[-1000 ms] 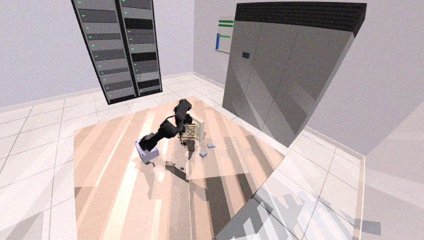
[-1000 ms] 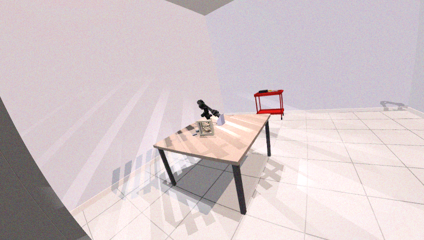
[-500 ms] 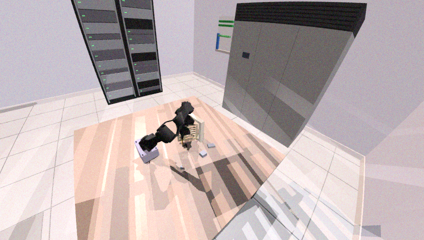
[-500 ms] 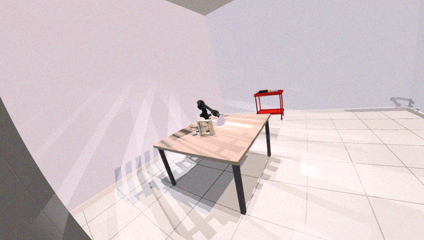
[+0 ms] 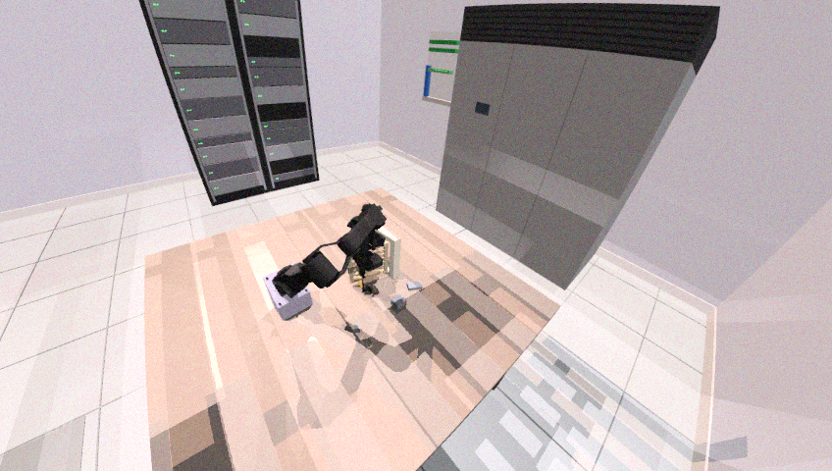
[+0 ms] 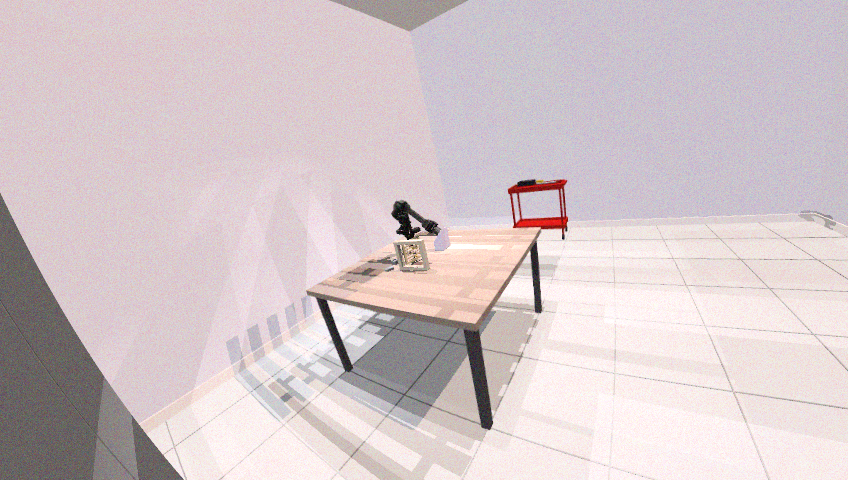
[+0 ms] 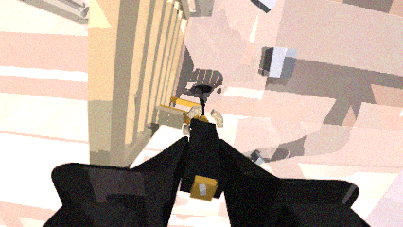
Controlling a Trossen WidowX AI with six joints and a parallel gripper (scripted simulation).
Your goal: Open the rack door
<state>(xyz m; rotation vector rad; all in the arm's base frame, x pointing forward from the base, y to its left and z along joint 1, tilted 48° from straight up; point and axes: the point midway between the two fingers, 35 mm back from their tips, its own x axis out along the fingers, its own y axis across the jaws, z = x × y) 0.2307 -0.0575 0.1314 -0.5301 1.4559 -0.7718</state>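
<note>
My gripper [image 7: 202,142] [image 6: 408,233] points down beside the cream rack. It is shut on the black upright handle [image 7: 202,163], which has an orange end nearest the wrist camera. The slatted panel [image 7: 137,80] stands just left of the handle in the wrist view, with an orange-topped piece [image 7: 185,103] by its lower edge. The cream frame [image 5: 395,256] [image 6: 420,252] stands on the wooden table [image 5: 175,303] [image 6: 470,285]. The arm hides much of the door in the top view. I cannot tell the door's opening angle or the handle's exact turn.
A grey block [image 5: 397,302] [image 7: 282,62] and a flat grey piece [image 5: 414,285] lie on the table near the rack. A small dark piece [image 5: 352,328] [image 7: 256,157] lies nearer the arm's lavender base [image 5: 295,304] [image 6: 441,239].
</note>
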